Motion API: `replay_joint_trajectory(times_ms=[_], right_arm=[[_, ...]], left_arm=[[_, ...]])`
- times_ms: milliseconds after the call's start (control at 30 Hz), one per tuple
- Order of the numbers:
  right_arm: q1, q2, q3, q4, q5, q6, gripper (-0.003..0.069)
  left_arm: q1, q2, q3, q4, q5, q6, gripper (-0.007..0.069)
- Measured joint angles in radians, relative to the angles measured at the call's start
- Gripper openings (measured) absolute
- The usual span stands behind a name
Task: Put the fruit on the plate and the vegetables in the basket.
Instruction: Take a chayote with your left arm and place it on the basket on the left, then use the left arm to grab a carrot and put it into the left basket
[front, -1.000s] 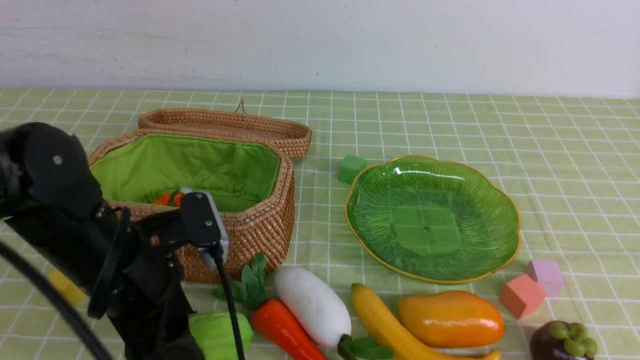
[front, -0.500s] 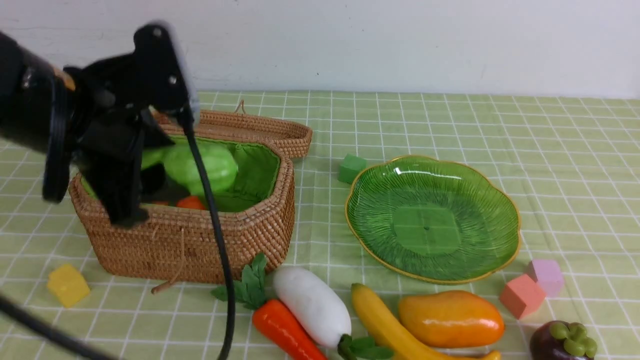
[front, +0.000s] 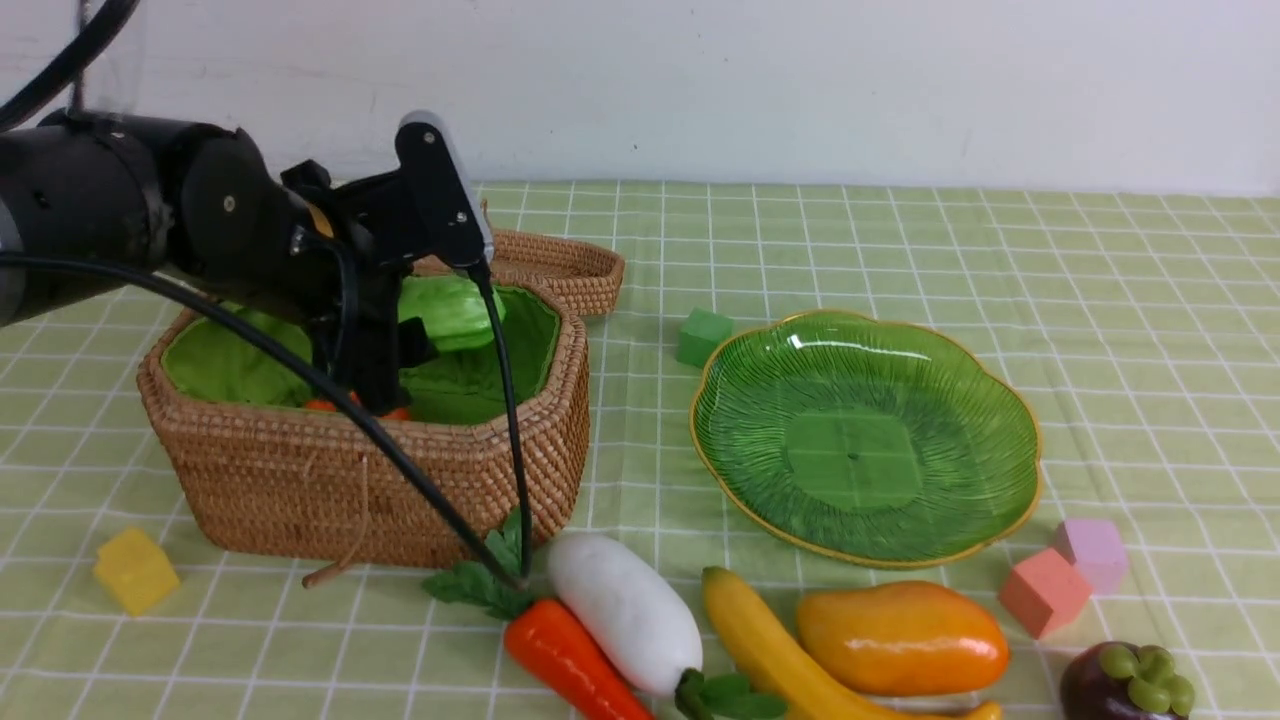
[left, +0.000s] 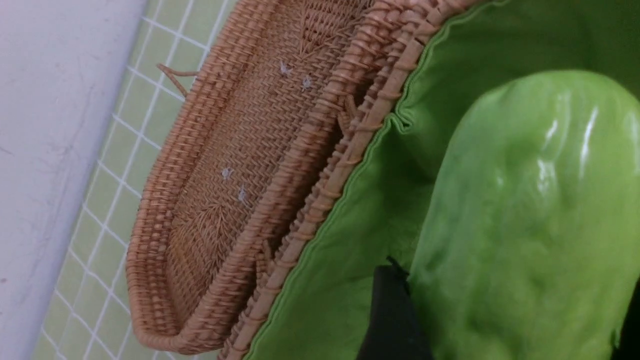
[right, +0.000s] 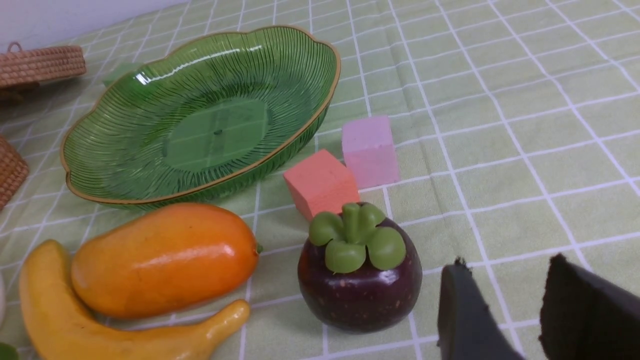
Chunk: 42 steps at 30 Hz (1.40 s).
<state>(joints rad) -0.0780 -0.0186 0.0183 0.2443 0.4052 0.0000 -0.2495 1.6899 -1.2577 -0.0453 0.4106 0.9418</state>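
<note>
My left gripper (front: 415, 335) is shut on the ridged light-green gourd (front: 452, 310), which hangs over the open green-lined basket (front: 400, 470). The gourd (left: 525, 225) fills the space between the black fingers (left: 395, 315). Something orange (front: 320, 404) peeks from the basket floor. On the cloth in front lie the carrot (front: 575, 660), white radish (front: 625, 610), banana (front: 770, 650), mango (front: 900, 635) and mangosteen (front: 1125, 685). The green plate (front: 865, 440) is bare. My right gripper (right: 507, 265) stands open and empty just beside the mangosteen (right: 360, 270); the front view does not show it.
The basket's woven lid (front: 540, 265) lies flat behind it. Foam cubes sit about: green (front: 703, 336) by the plate, yellow (front: 135, 570) front left, salmon (front: 1043, 592) and lilac (front: 1092, 550) near the mangosteen. A white wall closes the back.
The left arm has lifted the gourd from the table's front edge, carried it up over the basket, then shifted it right above the lining. The right gripper stays as it was.
</note>
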Motion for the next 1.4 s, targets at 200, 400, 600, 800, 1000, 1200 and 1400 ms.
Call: replay_joint_trajectory(times_ms=[200, 400, 600, 800, 1000, 1200, 1400], right_arm=[[0.000, 0.000, 0.000, 0.000, 0.000, 0.000, 0.0240], [0.000, 0.000, 0.000, 0.000, 0.000, 0.000, 0.0240], [0.000, 0.000, 0.000, 0.000, 0.000, 0.000, 0.0240], [0.000, 0.000, 0.000, 0.000, 0.000, 0.000, 0.0240], [0.000, 0.000, 0.000, 0.000, 0.000, 0.000, 0.0240], [0.000, 0.000, 0.000, 0.000, 0.000, 0.000, 0.0240], [0.000, 0.000, 0.000, 0.000, 0.000, 0.000, 0.0240]], left_arm=[[0.000, -0.001, 0.000, 0.000, -0.004, -0.070, 0.0461], [0.000, -0.017, 0.000, 0.000, 0.036, -0.156, 0.0464], [0.000, -0.049, 0.000, 0.000, 0.093, -0.209, 0.0559], [0.000, -0.123, 0.000, 0.001, 0.111, -0.368, 0.0596], [0.000, -0.217, 0.000, -0.134, 0.203, -0.674, 0.0546], [0.000, -0.225, -0.002, -0.358, 0.495, -1.014, 0.0475], [0.000, -0.205, 0.093, -0.416, 0.633, -1.120, 0.0445]])
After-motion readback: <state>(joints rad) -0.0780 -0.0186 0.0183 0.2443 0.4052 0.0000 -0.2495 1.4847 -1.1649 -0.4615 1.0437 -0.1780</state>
